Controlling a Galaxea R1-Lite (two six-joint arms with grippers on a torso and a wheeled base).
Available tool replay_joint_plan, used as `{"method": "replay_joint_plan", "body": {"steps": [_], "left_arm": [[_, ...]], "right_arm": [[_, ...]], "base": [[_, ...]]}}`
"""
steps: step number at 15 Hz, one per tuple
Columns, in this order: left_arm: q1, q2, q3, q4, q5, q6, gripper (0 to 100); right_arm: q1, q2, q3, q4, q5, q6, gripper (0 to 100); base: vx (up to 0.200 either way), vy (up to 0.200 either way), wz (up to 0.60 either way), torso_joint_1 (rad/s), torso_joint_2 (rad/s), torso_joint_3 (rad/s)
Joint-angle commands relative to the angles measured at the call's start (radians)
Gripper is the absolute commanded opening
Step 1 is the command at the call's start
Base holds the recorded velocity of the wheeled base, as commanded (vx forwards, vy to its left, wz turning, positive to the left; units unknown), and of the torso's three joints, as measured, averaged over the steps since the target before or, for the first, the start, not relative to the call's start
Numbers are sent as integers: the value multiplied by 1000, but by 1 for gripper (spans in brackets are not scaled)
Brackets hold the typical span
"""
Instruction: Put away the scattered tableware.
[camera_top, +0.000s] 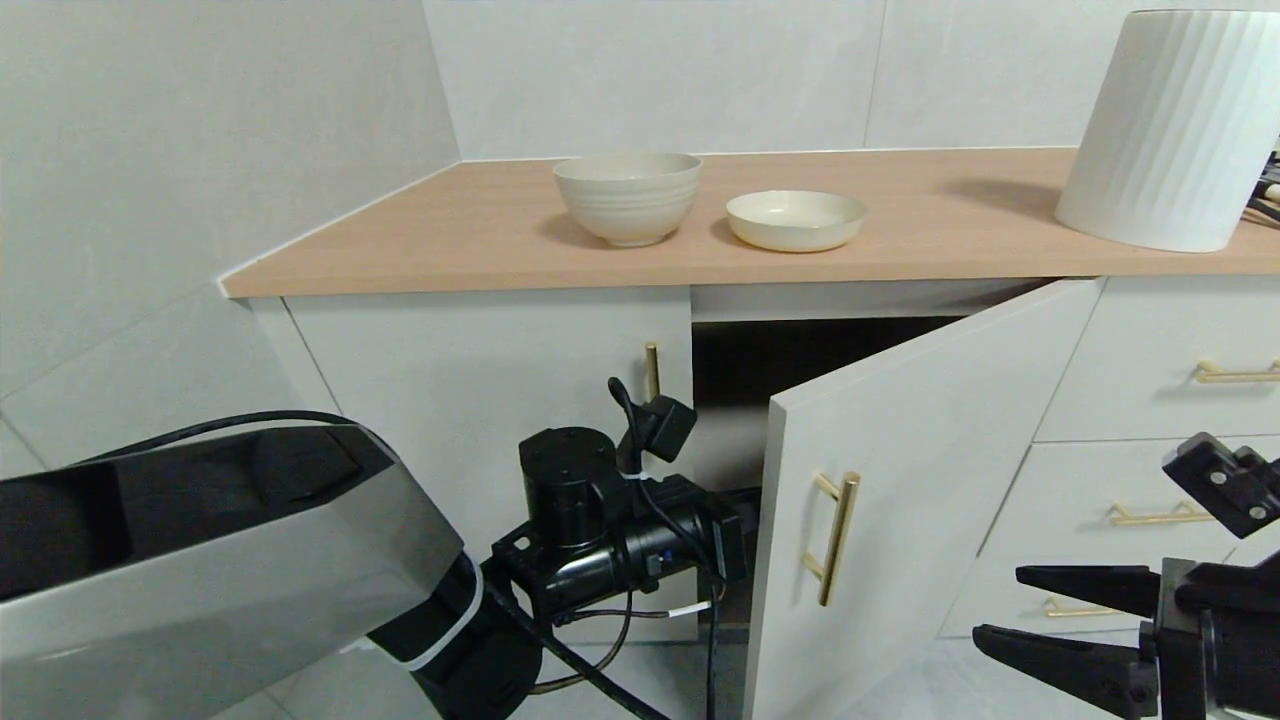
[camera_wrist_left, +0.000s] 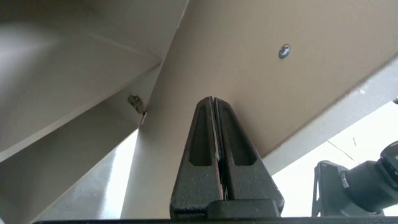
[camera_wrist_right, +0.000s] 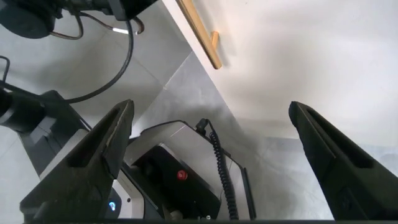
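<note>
on counter (camera_top: 450, 235): bowl (camera_top: 628, 197), plate (camera_top: 796, 219); cabinet door (camera_top: 900, 480) ajar.

Countertop (camera_top: 900, 220): wood-grain, matt, smooth. Bowl (camera_top: 628, 197): looks ceramic, cream, ribbed outside, low sheen. Shallow dish (camera_top: 796, 219): same cream glaze, smooth, slightly glossier. White container (camera_top: 1180, 130): ribbed, matt, can't tell the material. Cabinet door (camera_top: 900, 480): smooth white panel, satin. Door handle (camera_top: 836, 537): brass-coloured metal, brushed look. Screw (camera_wrist_left: 284, 51) on the door's inner face: bright metal. Wall tiles (camera_top: 200, 150): smooth, faint gloss. Floor tiles (camera_wrist_right: 186, 87): grey, glossy. My left gripper (camera_wrist_left: 212, 102): black plastic, fine grainy texture, matt. My right gripper (camera_top: 1000, 603): black, matt, same grain.
</note>
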Motion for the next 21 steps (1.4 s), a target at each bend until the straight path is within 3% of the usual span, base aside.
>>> {"method": "replay_joint_plan", "body": {"steps": [1,4,11,14,18,21], "left_arm": [[-6,0,-11,14,-1,-1,0],[-21,17,-61,60,-1,-1,0],[-27,46,-214,208,1,-2,0],[-27,50,-272,262,39,-2,0],[-35,51,-289,265,41,-1,0],[-50,53,-320,322,53,-2,0]], "right_arm": [[0,-30,8,-1,0,0,100],[0,-68,11,3,0,0,100],[3,-93,10,19,2,0,100],[5,-93,10,19,2,0,100],[11,-108,8,19,5,0,100],[25,-119,3,19,7,2,100]], "base": [[-200,0,0,2,2,-2],[-200,0,0,7,5,2],[0,0,0,0,0,0],[-200,0,0,4,5,12],[0,0,0,0,0,0],[0,0,0,0,0,0]]}}
